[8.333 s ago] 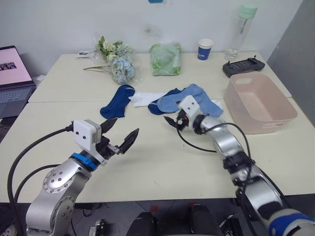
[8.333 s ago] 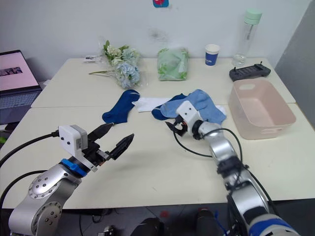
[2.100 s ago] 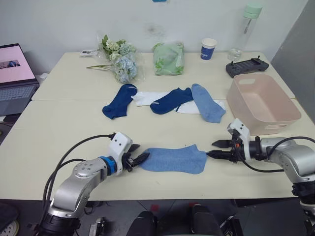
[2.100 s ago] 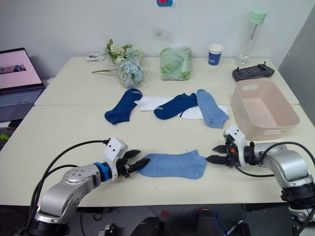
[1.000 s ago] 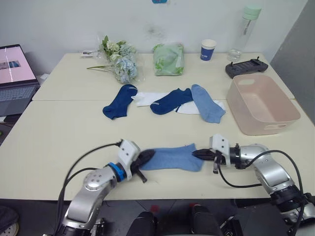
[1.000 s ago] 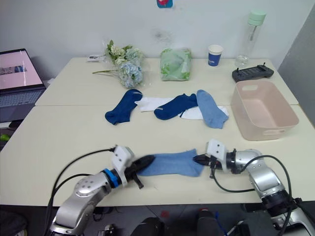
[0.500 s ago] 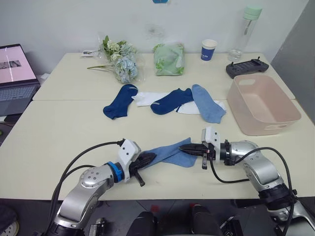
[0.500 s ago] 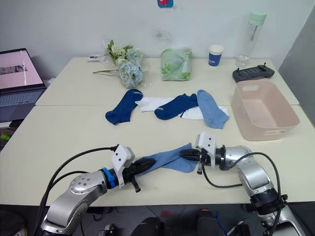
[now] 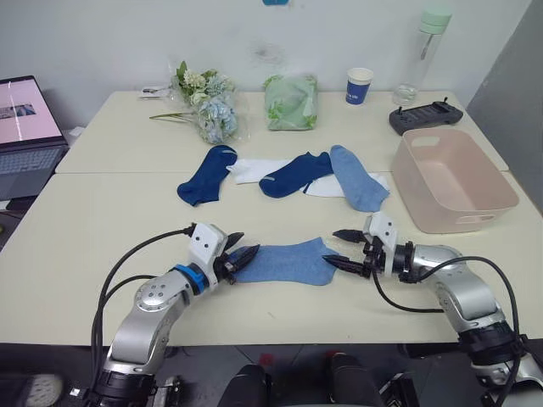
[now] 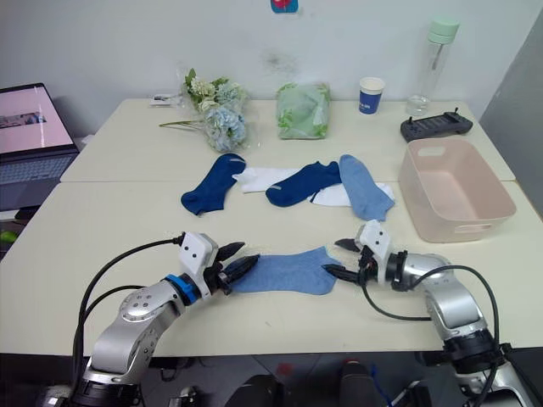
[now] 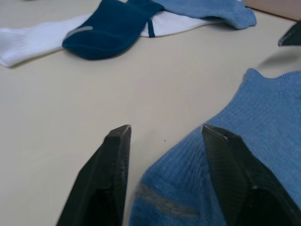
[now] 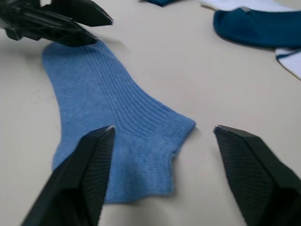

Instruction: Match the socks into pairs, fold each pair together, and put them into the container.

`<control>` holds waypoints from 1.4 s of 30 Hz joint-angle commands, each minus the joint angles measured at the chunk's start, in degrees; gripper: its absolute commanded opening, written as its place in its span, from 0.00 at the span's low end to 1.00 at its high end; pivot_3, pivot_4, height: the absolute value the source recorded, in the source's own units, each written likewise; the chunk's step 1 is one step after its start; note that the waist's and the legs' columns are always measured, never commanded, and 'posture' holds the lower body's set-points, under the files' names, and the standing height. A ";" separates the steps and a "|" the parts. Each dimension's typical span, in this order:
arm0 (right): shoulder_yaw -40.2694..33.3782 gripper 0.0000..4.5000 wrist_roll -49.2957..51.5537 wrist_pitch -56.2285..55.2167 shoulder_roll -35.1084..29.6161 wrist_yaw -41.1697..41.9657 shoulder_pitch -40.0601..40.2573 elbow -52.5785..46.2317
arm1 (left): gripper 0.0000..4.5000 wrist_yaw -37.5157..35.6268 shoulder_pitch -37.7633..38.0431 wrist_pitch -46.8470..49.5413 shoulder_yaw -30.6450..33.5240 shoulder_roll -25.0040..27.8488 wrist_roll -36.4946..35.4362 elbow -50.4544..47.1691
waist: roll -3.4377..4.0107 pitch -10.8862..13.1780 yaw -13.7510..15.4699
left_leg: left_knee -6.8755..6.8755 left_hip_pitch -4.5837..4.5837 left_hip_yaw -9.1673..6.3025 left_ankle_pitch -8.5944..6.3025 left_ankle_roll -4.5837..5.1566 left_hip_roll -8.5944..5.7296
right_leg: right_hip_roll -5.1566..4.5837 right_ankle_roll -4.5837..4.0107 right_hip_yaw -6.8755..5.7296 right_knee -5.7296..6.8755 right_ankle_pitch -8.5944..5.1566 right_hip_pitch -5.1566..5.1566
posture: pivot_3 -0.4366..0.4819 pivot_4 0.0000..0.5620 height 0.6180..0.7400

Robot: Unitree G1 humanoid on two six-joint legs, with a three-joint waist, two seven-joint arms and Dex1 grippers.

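A light blue ribbed ankle sock lies flat near the front edge of the cream table, between the 2 grippers. The left gripper sits at the sock's toe end with its 2 black fingers spread, one finger over the fabric and the other over bare table; it holds nothing. The right gripper is at the cuff end, its fingers spread wide either side of the cuff and gripping nothing.

Further back, toward the middle of the table, the remaining socks lie in a loose row: a dark navy sock on the left, a white sock beside it, a second navy sock overlapping white fabric, and a second light blue sock at the right end. The pale pink rectangular plastic tub stands by the right edge with nothing visible inside it.
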 commanded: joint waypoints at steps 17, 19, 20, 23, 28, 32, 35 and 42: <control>-0.48 0.83 0.27 8.10 -1.35 -1.85 2.23 -2.16 | 0.99 6.87 8.81 11.34 2.66 -3.41 -6.99 -11.77 | -0.01 -0.01 0.09 | 0.04 -0.02 -0.01 -0.01 0.03 -0.02 | 0.01 0.06 -0.01 -0.01 -0.03 0.07 | 0.48 0.27 1.00; 1.02 0.83 -0.61 7.74 -2.21 -0.38 2.36 -1.82 | 0.95 6.50 8.99 11.06 1.84 -3.00 -6.03 -10.67 | -0.01 -0.01 0.09 | 0.04 -0.01 0.00 -0.01 0.03 -0.02 | 0.01 0.06 -0.01 0.00 -0.03 0.07 | 0.48 0.27 1.00; 1.42 0.83 -0.71 7.83 -2.22 -0.21 2.30 -1.89 | 0.91 7.02 9.20 11.27 1.87 -3.00 -5.64 -10.31 | 0.00 -0.01 0.07 | 0.04 0.00 0.00 -0.01 0.03 -0.02 | 0.01 0.06 -0.01 0.00 -0.03 0.08 | 0.48 0.27 1.00; 2.25 0.83 -0.14 9.16 -1.35 -0.53 1.77 -2.31 | 0.73 7.39 10.36 12.21 2.88 -2.77 -6.17 -10.83 | -0.01 -0.03 0.03 | 0.00 0.03 0.01 -0.01 0.02 -0.01 | 0.03 0.06 -0.02 0.00 -0.03 0.08 | 0.48 0.27 1.00; 3.21 0.68 0.45 10.82 -0.45 0.14 0.75 -2.40 | 0.38 5.98 10.51 12.62 3.23 -2.22 -7.44 -10.94 | -0.01 -0.04 -0.02 | 0.00 0.06 0.02 -0.01 0.02 0.00 | 0.02 0.06 0.01 0.01 -0.03 0.09 | 0.48 0.27 1.00; 2.89 0.38 1.68 12.75 -0.26 0.42 0.35 -3.24 | 0.11 6.33 9.71 13.34 2.97 -2.85 -8.37 -11.59 | -0.01 -0.04 0.00 | 0.00 0.05 0.01 -0.01 0.02 0.00 | 0.02 0.06 0.01 0.00 -0.03 0.09 | 0.48 0.27 1.00; 2.99 0.15 2.18 13.83 -0.55 1.12 0.51 -3.60 | 0.00 6.10 10.44 13.05 2.51 -2.70 -8.10 -12.24 | -0.01 -0.04 0.02 | 0.00 0.05 0.00 -0.01 0.02 0.00 | 0.02 0.06 0.01 -0.01 -0.03 0.09 | 0.48 0.27 1.00; -0.40 0.01 7.88 19.40 -4.62 4.31 0.95 -8.03 | 0.00 6.00 15.13 15.58 2.44 -2.21 -11.03 -18.12 | -0.02 -0.03 0.10 | 0.00 -0.01 -0.02 -0.02 0.03 0.02 | -0.02 0.07 0.01 -0.04 -0.04 0.06 | 0.48 0.27 1.00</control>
